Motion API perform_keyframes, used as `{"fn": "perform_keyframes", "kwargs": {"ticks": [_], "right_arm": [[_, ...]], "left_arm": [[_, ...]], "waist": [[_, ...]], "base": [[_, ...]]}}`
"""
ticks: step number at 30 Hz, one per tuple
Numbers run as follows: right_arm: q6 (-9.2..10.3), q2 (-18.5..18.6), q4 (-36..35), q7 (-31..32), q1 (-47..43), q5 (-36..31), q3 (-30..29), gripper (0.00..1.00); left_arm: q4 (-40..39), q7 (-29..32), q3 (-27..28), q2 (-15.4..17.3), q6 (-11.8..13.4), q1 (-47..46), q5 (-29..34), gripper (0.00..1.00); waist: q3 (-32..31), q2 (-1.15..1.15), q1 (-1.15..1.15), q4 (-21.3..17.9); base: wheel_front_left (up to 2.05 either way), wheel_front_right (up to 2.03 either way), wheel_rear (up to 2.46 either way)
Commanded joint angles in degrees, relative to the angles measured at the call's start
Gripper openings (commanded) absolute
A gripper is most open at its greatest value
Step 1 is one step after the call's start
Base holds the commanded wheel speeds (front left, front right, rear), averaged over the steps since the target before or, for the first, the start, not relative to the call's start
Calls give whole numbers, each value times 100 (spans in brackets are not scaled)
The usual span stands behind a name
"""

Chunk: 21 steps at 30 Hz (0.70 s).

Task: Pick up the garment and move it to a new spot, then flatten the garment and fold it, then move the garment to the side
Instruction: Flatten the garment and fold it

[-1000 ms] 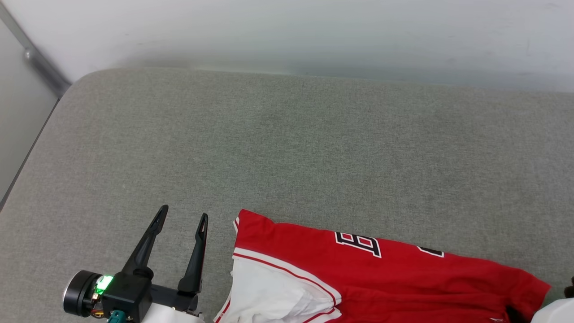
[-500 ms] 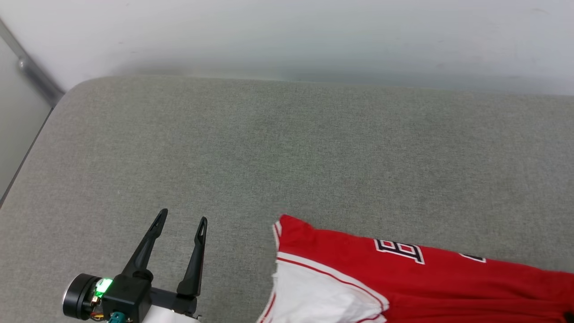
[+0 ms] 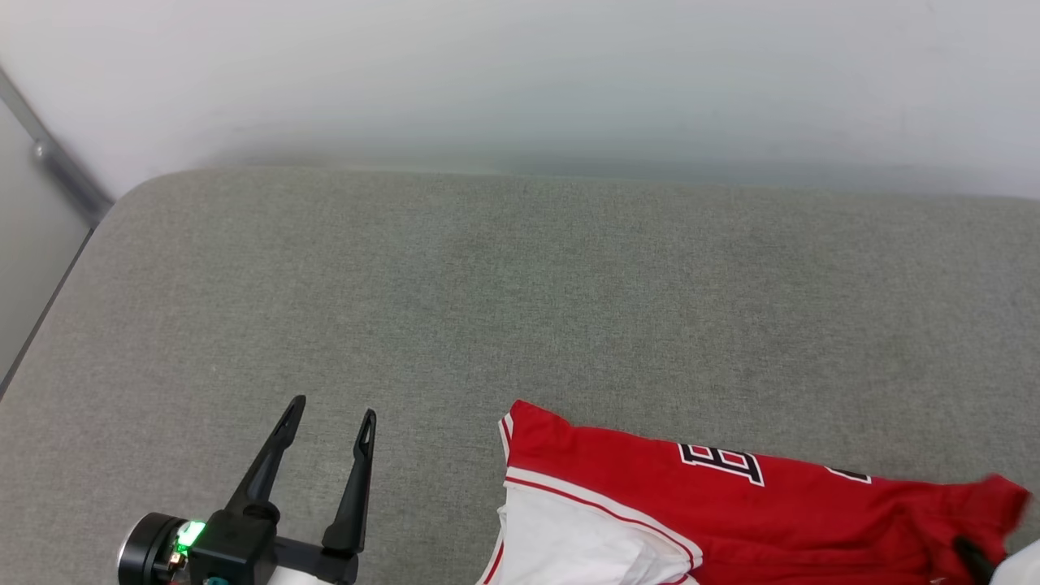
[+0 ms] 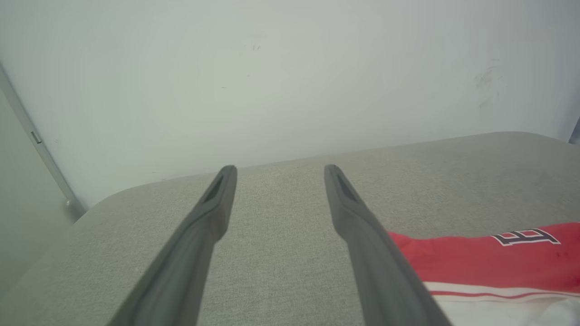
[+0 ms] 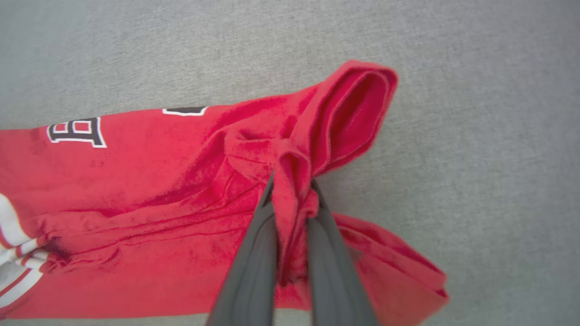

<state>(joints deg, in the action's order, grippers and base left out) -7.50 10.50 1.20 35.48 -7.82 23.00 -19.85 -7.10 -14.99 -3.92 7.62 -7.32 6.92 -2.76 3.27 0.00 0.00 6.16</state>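
Observation:
The garment, a red T-shirt with a white sleeve and dark-edged lettering, lies bunched on the grey cushion at the lower right of the head view. In the right wrist view my right gripper is shut on a pinched ridge of the garment, with red cloth squeezed between its two dark fingers and a fold curling up past the tips. At the lower left my left gripper stands open and empty, left of the garment and apart from it. The left wrist view has the left gripper open over bare cushion, the garment to its right.
The grey fabric cushion runs wide to the left and back of the garment. A pale wall rises behind it. The cushion's rounded left edge drops toward a floor gap with a metal strip.
My right gripper has shut on the red cloth. The garment has slid right and bunched at its right end. The head camera has tilted a little. My left gripper stays open.

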Motion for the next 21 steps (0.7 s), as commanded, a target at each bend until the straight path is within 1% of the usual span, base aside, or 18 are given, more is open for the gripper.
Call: {"fn": "perform_keyframes", "kwargs": {"ticks": [1, 4, 6, 11, 16, 19, 21], "right_arm": [[2, -48, -281, 116, -128, 90, 189, 0], [2, -155, -751, 366, -279, 202, 501, 0], [2, -307, -1005, 508, -316, 295, 680, 0], [2, -626, -1455, 855, -338, 550, 1203, 0], [1, -760, -1618, 989, -139, 728, 1648, 0], [1, -773, -1502, 822, -49, 879, 2033, 0], [2, -771, -1359, 668, -31, 1104, 2268, 0]], "left_arm": [[0, -26, -11, -21, 4, 92, -13, 100], [8, -26, -31, -41, -1, 79, -16, 100], [27, -26, -45, -47, -3, 93, -14, 100], [68, -26, -87, -56, -9, 58, -29, 100], [116, -26, -92, -70, -9, 51, -74, 100], [159, -26, -138, -49, -12, 27, -103, 100], [190, -26, -182, -23, -12, 30, -109, 100]], "waist": [[-36, 0, 0, 4], [-50, 0, 0, 27], [-65, 0, 0, 53], [-63, 0, 0, 155], [-56, 0, 0, 270], [-46, 0, 0, 342], [-79, 0, 0, 401]], "base": [[0, 0, 0], [0, 0, 0], [0, 0, 0], [0, 0, 0], [0, 0, 0], [0, 0, 0], [0, 0, 0]]}}
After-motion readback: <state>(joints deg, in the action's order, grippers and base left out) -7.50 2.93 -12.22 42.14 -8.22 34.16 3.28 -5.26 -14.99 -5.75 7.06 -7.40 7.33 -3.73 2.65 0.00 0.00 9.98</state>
